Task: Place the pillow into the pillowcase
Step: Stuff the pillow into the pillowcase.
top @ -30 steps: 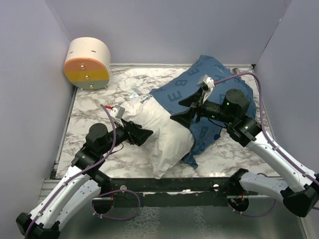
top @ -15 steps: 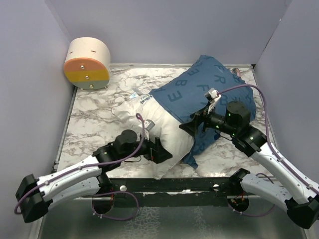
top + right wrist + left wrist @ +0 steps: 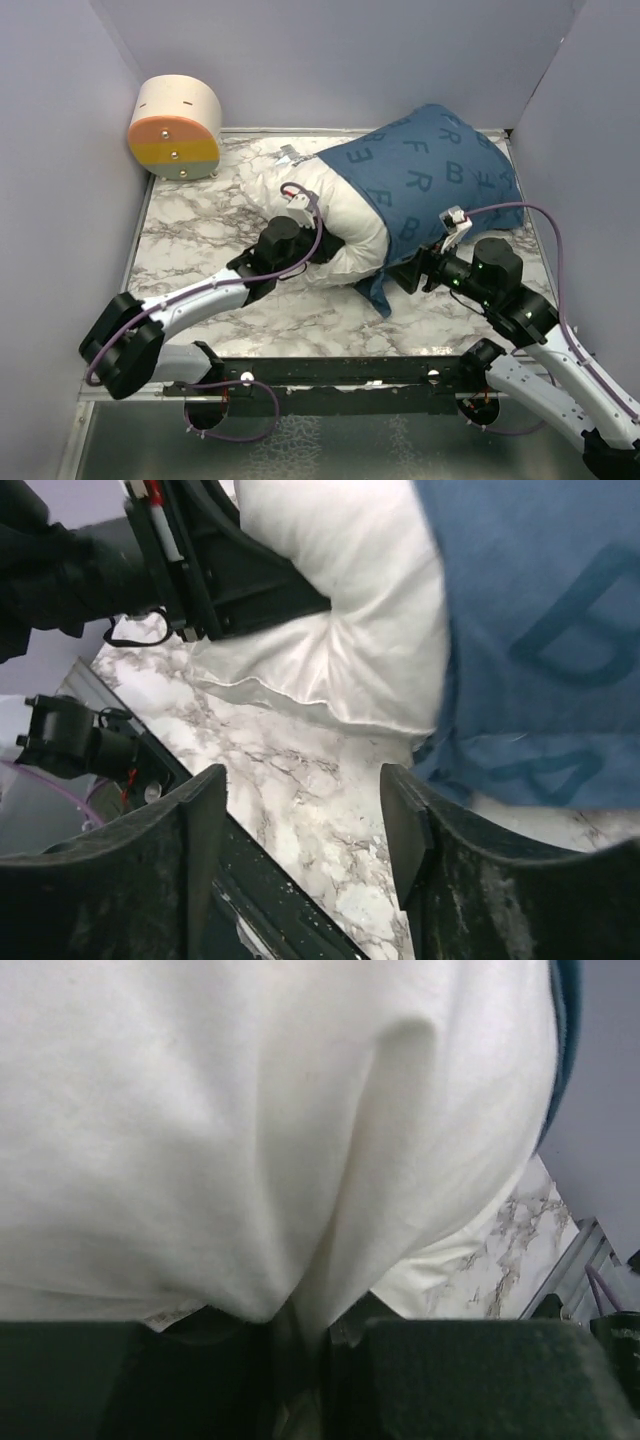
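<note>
The white pillow (image 3: 325, 205) lies across the marble table with its right half inside the dark blue lettered pillowcase (image 3: 435, 165). My left gripper (image 3: 330, 250) presses into the pillow's near edge, shut on a pinched fold of the white fabric (image 3: 300, 1290). In the right wrist view the pillow (image 3: 345, 630) bulges out of the pillowcase (image 3: 540, 620) mouth. My right gripper (image 3: 405, 272) hangs high by the pillowcase's near corner. It stands open (image 3: 305, 830) over bare marble, holding nothing.
A beige drum with an orange and yellow face (image 3: 175, 128) lies at the back left corner. Grey walls close in the table on three sides. A black rail (image 3: 330, 372) runs along the near edge.
My left gripper swung in and shut on the pillow's near edge. Pillow and pillowcase shifted toward the back, more pillow now covered. My right gripper drew back toward the near right and narrowed.
</note>
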Tool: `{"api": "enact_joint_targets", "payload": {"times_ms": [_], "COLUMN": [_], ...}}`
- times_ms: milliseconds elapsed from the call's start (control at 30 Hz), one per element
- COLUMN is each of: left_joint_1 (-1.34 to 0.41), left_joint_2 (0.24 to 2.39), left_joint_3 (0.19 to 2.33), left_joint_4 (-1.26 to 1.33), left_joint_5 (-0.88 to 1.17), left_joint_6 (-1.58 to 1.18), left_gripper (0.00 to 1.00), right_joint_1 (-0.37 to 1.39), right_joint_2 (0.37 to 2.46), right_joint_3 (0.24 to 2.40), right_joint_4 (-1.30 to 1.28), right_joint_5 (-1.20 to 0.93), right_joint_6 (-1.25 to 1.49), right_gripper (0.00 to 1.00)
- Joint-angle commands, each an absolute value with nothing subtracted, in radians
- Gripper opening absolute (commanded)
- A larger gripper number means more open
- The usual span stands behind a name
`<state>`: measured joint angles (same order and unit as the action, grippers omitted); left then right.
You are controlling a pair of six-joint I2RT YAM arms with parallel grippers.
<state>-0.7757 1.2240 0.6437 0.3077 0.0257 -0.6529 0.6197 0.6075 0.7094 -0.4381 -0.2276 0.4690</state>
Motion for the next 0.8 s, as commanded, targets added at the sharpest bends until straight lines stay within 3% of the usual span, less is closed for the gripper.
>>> {"api": "enact_joint_targets", "payload": {"times_ms": [0, 300, 767], "left_joint_1": [-0.774, -0.773, -0.774], "left_joint_2": [1.353, 1.395, 1.415], "left_joint_3": [0.775, 0.804, 0.807], "left_joint_4": [0.496, 0.515, 0.547], "left_joint_5": [0.152, 0.181, 0.231], "left_joint_6": [-0.637, -0.633, -0.644], "left_gripper": [0.14, 0.11, 0.12], "right_joint_1": [0.615, 0.615, 0.615], "right_joint_2": [0.642, 0.721, 0.877], "right_joint_3": [0.668, 0.693, 0.691], "right_joint_4": [-0.491, -0.493, -0.333], "right_joint_5": [-0.101, 0.303, 0.425], "right_joint_6": [0.520, 0.504, 0.470], "right_gripper": [0.61, 0.61, 0.54]}}
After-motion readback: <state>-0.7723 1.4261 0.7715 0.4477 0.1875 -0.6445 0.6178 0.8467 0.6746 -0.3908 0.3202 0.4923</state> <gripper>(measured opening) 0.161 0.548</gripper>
